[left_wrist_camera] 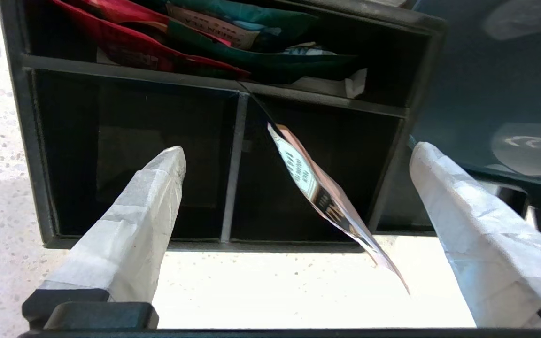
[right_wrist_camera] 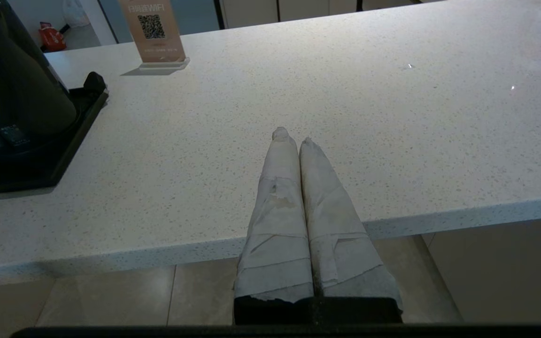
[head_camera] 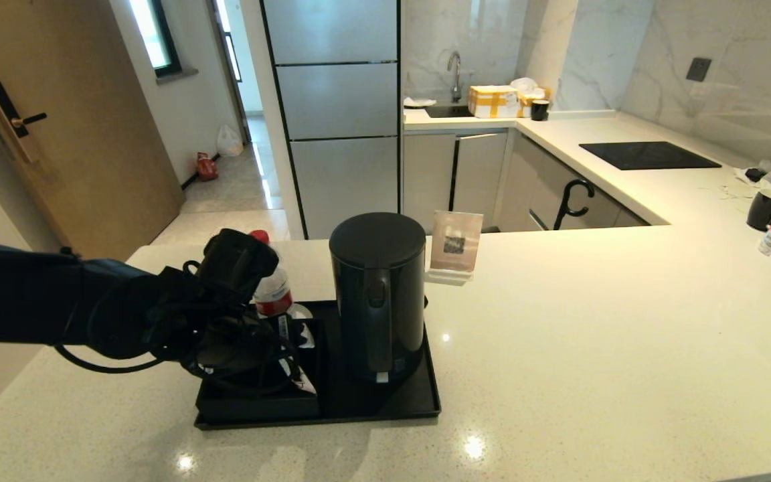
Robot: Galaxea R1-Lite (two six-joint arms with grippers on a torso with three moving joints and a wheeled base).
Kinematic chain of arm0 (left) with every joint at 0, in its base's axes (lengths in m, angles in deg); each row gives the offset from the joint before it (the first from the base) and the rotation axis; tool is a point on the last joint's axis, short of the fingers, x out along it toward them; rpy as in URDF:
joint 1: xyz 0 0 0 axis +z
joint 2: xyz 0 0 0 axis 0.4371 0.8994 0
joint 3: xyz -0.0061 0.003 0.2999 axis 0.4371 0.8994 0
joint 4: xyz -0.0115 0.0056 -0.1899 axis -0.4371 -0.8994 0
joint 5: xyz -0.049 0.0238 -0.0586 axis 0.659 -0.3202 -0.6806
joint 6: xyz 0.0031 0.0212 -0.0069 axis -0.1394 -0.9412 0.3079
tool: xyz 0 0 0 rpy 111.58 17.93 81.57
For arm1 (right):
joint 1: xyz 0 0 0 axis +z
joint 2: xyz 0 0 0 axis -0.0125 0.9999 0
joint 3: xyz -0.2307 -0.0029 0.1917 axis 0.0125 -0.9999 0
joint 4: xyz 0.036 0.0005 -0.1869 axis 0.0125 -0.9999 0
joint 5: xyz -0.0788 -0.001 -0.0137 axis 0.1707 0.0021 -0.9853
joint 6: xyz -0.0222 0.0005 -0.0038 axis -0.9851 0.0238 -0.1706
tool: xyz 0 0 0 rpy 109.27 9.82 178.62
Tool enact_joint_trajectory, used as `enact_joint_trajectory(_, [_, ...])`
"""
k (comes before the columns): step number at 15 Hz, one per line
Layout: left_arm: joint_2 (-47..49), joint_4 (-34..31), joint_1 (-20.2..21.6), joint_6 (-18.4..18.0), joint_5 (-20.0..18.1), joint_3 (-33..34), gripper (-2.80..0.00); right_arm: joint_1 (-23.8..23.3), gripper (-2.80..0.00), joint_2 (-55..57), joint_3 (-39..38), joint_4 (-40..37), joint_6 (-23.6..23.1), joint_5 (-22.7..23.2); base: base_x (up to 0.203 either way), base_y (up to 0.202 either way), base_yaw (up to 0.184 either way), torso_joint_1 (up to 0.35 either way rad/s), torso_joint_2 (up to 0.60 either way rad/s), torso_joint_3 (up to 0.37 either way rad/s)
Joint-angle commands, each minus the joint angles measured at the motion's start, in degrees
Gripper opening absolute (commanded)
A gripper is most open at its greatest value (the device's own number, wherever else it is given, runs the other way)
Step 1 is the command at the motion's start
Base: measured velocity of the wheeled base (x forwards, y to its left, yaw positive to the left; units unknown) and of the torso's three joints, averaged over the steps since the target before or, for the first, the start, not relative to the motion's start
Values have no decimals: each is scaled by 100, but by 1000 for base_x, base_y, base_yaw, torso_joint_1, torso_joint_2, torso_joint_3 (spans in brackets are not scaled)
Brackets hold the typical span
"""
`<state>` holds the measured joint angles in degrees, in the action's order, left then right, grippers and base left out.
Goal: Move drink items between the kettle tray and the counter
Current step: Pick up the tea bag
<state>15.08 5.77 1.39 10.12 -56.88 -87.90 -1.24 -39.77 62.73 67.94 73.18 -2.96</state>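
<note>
Evidently the tea sachet (left_wrist_camera: 320, 188) is being approached: the left gripper (left_wrist_camera: 298, 157), fingers spread wide, is poised above the compartment box (left_wrist_camera: 26, 141); closing comes next.

The right gripper (right_wrist_camera: 291, 136), pressed together, is parked.

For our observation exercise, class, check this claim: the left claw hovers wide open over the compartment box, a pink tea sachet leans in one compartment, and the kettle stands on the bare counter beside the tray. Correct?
Not quite. The kettle stands on the tray, not the bare counter; the head view shows it. The rest holds: the left claw is wide open over the compartment box, with the pink tea sachet leaning in one compartment.
</note>
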Motion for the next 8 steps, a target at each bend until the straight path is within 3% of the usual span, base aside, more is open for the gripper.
enact_joint_trajectory(1, [143,-13,-8,17,184,-13,0,0,-280,5,-9,4,1,2,0,0,0,0,0,0])
enact_joint_trajectory(8, [21,-378,-105,-1,287,-297,0,0,-280,5,0,4,1,2,0,0,0,0,0,0])
